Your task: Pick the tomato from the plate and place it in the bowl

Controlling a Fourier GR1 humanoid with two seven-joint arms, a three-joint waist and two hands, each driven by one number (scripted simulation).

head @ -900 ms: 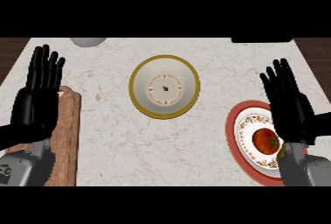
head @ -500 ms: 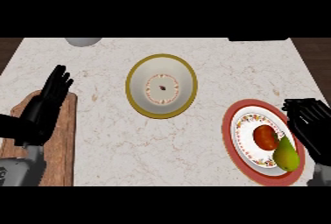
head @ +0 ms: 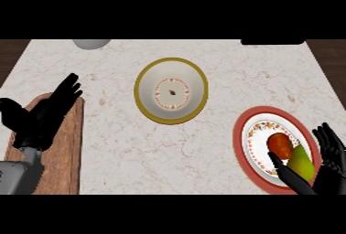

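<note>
Reaching in for the grasp — the right hand [head: 324, 169] sits at the lower right, thumb stretched across the plate [head: 245, 137] toward the tomato [head: 280, 143], fingers [head: 331, 141] spread on the far side, released and holding nothing. The tomato lies on the plate's inner well, touching or just beside a green pear [head: 303, 163] that lies closer to the hand. The bowl [head: 171, 90] with its yellow rim stands up and to the left on the bench [head: 256, 77], apart from the plate, nothing in it but a small dark mark at the centre.

Step in hand, as I read it: the approach, not yet the pick. Next move calls for bringing the fingers round the tomato without catching the pear — the two are tight together, so the thumb has to slip in between or over.

Left hand [head: 42, 119] is over the wooden board [head: 64, 155] at the left edge, fingers straight, resting.

Against the frame half a second back: the right hand sits lower, its thumb now reaching in under the tomato; the left hand leans a little more rightward. Tomato, pear and bowl unmoved.
</note>
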